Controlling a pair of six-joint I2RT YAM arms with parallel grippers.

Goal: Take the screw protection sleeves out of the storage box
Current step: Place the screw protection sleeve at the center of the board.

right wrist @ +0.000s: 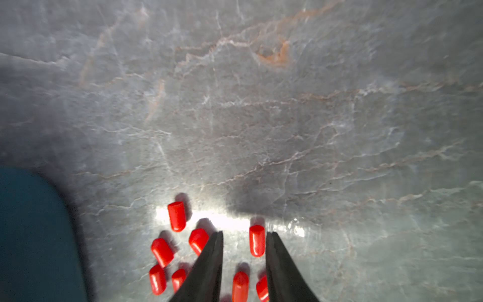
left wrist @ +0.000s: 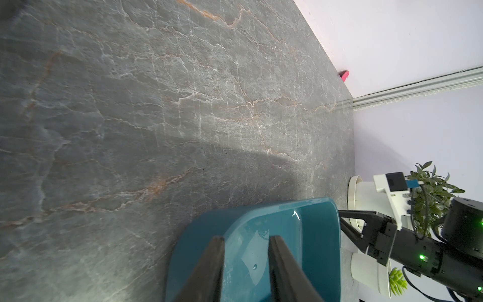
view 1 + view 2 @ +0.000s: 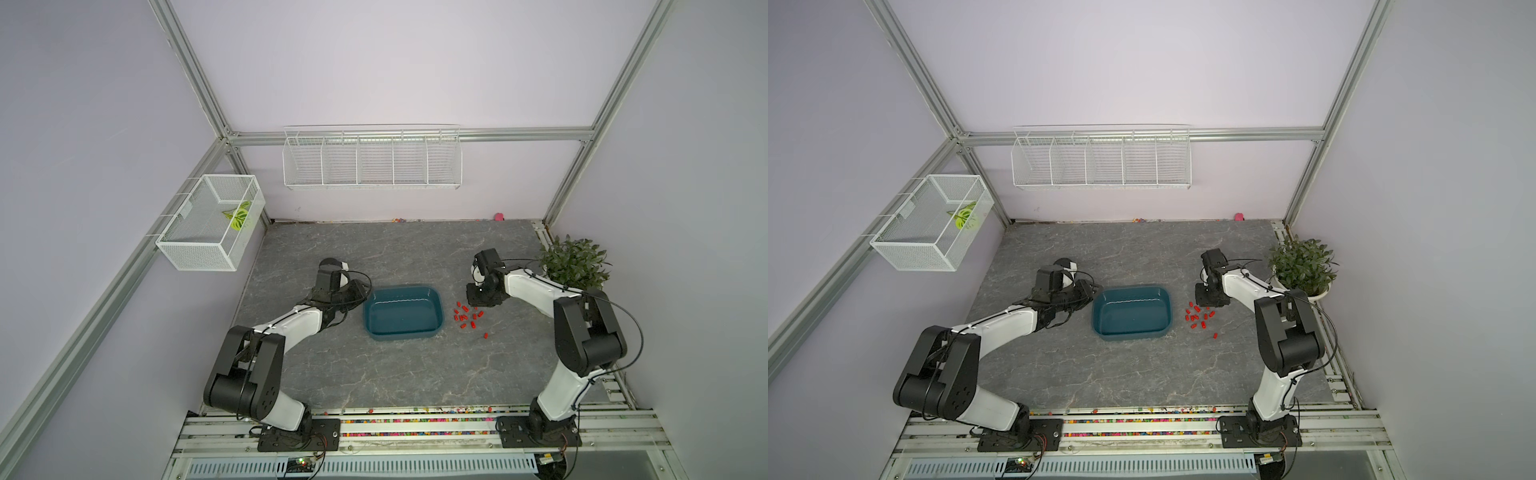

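— What are the sleeves [image 3: 467, 318] like?

— Small, glossy red plastic cylinders, each with one end rounded and the other cut flat. They lie on their sides in a loose scatter on the table [image 3: 374, 374], a matte grey slab veined in white and rust.

— Where are they relative to the box [image 3: 399, 316]?

— Outside it, just beside its right end. The box is a shallow teal tub of smooth, shiny plastic with rounded corners and a rolled rim.

— And the right gripper [image 1: 244, 235]?

— It is low over the far edge of the scatter with its jaws parted, clamping nothing. Its black fingers [image 1: 209, 261] taper to thin tips. One sleeve [image 1: 257, 240] lies in the gap close against one finger. Its long axis runs along the fingers, with the rounded end toward the wrist. More sleeves sit outside the other finger at mixed angles.

— Does the finger touch it?

— I can't tell.

— The left gripper [image 2: 247, 239]?

— It is at the box's left end, slanting down, and its jaws are also parted. The box's glossy floor shows between them. I can't tell whether they touch the rim.
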